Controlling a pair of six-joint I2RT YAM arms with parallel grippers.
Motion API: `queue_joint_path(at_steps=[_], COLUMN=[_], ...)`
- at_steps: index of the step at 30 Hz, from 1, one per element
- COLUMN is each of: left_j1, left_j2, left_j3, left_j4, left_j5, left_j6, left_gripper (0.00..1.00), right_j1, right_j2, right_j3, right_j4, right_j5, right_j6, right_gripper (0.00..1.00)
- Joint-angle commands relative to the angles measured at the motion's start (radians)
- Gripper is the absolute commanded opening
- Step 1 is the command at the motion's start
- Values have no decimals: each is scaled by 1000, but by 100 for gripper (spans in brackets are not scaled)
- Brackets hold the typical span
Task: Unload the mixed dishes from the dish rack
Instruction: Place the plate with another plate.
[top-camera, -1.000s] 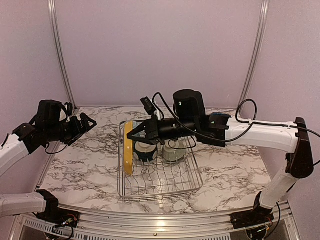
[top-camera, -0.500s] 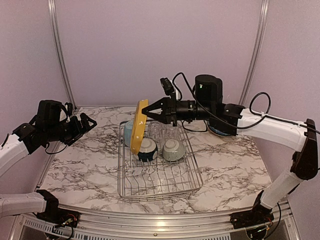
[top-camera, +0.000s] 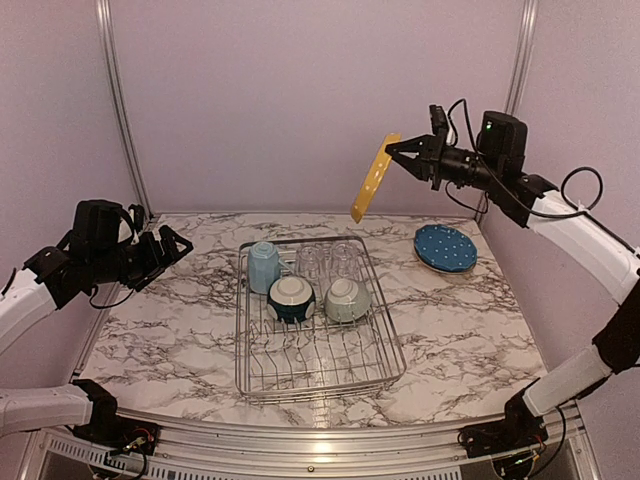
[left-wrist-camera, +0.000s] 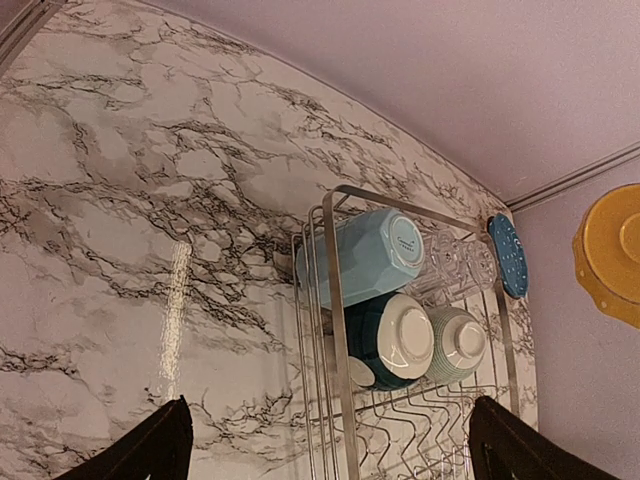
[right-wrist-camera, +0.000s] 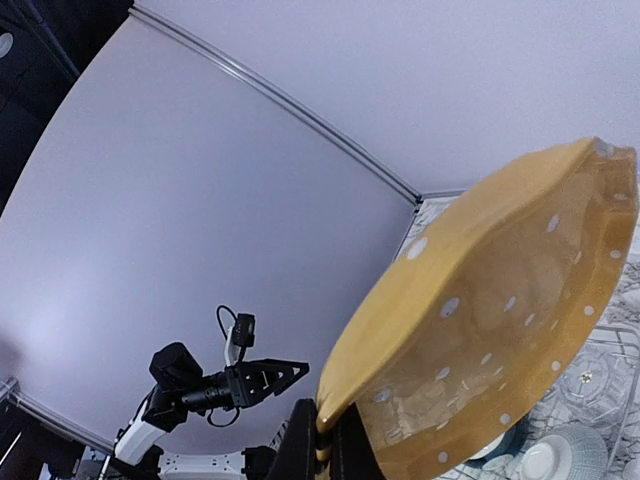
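Observation:
My right gripper (top-camera: 393, 151) is shut on the rim of a yellow plate (top-camera: 374, 180), which hangs on edge high above the table's back right. In the right wrist view the yellow plate (right-wrist-camera: 490, 330) fills the frame above my right gripper (right-wrist-camera: 333, 445). The dish rack (top-camera: 320, 372) holds a light blue mug (top-camera: 263, 266), two clear glasses (top-camera: 328, 260), a dark-teal-and-white bowl (top-camera: 291, 298) and a grey-green bowl (top-camera: 347, 299). Out to the left of the rack, my left gripper (top-camera: 170, 245) hovers open and empty.
A white-dotted blue plate (top-camera: 445, 247) lies on the marble table (top-camera: 170, 330) right of the rack. The left wrist view shows the rack (left-wrist-camera: 338, 300), mug (left-wrist-camera: 365, 260), both bowls and the blue plate (left-wrist-camera: 508, 255). Walls close in behind and at the sides.
My right arm has lifted the yellow plate out of the rack's left side and carried it up and to the back right. The left arm has not moved.

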Motion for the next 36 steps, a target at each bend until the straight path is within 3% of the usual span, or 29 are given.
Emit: queue_joint_path(at_steps=[1,11,15,21,36], left_j1=[-5,-5,-5,-4,-4], left_j2=[-8,-10,-6,4,-1], left_j3=[4,22,24,34,33], left_j4=[-10,-39,-37,-37,-46], left_j5=[-11,-32,-31,-34,-37], left_j6=[10,30,32,42,54], left_gripper=[99,99,99,99,99], right_j1=[-164,-395,-401,-414,-451], right_j2=[-53,54,122,193,413], right_j3=[48,102,174,195,331], right_j4=[68,-149,-296,-372,-504], right_j5=[-29,16,118,206,248], right_j6=[-68,-238,-370,-468,-589], right_gripper=[0,0,0,0,0])
